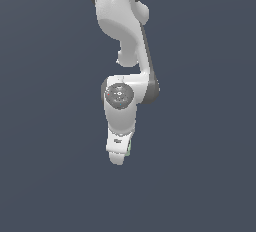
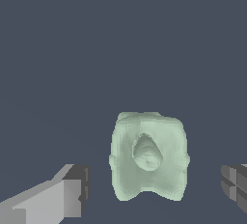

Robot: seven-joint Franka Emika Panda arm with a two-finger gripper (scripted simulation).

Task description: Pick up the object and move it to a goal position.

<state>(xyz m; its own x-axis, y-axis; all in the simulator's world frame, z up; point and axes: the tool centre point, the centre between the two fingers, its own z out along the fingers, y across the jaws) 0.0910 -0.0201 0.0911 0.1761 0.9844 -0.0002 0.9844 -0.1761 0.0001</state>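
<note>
The object (image 2: 148, 156) is a small pale mint-green chunky block with a round raised bump on top. In the wrist view it lies between my two fingers (image 2: 72, 194), with a gap on each side. My gripper (image 2: 157, 189) is open around it and does not touch it. In the exterior view the arm points down and hides almost all of the object; only a thin green sliver (image 1: 129, 148) shows beside the gripper (image 1: 118, 157).
The ground is a plain dark blue-grey surface (image 1: 200, 176) in both views. Nothing else shows on it.
</note>
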